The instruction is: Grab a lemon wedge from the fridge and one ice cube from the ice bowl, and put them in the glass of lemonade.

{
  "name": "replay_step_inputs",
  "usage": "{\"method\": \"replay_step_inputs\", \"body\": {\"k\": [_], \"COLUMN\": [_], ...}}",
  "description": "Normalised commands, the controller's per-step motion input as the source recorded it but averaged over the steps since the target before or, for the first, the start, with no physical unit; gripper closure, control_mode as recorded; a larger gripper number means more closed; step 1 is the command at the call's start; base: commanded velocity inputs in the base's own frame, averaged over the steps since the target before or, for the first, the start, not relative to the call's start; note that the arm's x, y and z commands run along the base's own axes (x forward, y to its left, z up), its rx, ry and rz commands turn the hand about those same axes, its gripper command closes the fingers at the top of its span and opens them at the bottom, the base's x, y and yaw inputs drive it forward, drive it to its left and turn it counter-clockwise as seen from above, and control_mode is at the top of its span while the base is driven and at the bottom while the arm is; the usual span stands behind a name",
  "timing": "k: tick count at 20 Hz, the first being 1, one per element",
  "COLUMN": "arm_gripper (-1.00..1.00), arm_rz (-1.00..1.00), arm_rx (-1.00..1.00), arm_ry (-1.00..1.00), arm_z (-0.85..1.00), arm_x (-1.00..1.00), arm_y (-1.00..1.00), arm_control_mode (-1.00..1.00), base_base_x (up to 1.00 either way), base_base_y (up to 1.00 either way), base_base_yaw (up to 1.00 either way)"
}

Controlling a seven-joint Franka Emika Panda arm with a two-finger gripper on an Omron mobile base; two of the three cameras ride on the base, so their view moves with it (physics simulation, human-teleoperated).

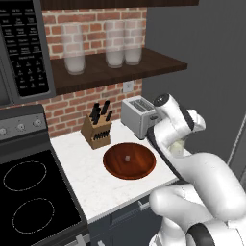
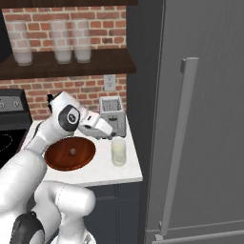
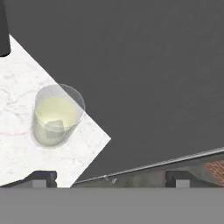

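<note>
While poised over the right end of the white marble counter (image 1: 91, 178), hanging with the gripper (image 3: 111, 177) spread wide, finger tips (image 3: 43, 177) well apart and nothing held between them. Looking at a slant from the hand past the glass of lemonade (image 3: 57, 116), upright near the counter's near right corner, just beside the edge. Seeing inside the pale yellow liquid one small pale cube-shaped piece (image 3: 54, 127), most likely an ice cube, sitting low in the glass. Cannot tell from any view whether anything yellow lies in the drink as well.

Finding the same glass in the right base view just below and to the right of the hand, and in the left base view half hidden behind the white forearm. Left of the glass, near but apart from it, noting the ice bowl (image 1: 129, 161), round and reddish-brown, with another tiny grey ice cube (image 1: 128, 157) at its middle. Farther back, against the brick wall, spotting a silver toaster (image 1: 139, 115) behind the glass and a wooden knife block (image 1: 97, 127) behind the bowl.

To the right, meeting the fridge (image 2: 214, 95) directly beside the counter, door shut, long grey handle (image 2: 178, 143) running upright. Far left, passing a black stove (image 1: 29, 192); above, on a dark shelf, three frosted jars (image 1: 74, 48).
</note>
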Motion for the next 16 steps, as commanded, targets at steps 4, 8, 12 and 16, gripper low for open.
{"method": "replay_step_inputs", "body": {"k": [4,8,12,16], "arm_gripper": [-1.0,-1.0,-1.0,-1.0], "arm_rz": [0.14,0.3,0.37,0.35], "arm_rx": [0.37,0.36,0.26,0.17], "arm_ry": [-0.07,-0.06,-0.12,-0.1], "arm_z": [0.41,0.18,0.07,0.21], "arm_x": [-0.76,-0.63,-0.78,-0.79], "arm_y": [0.6,0.72,0.52,0.33], "arm_control_mode": [-1.0,-1.0,-1.0,-1.0], "base_base_x": [0.0,0.0,0.0,0.0], "base_base_y": [0.0,0.0,0.0,0.0], "base_base_yaw": [0.0,0.0,0.0,0.0]}}
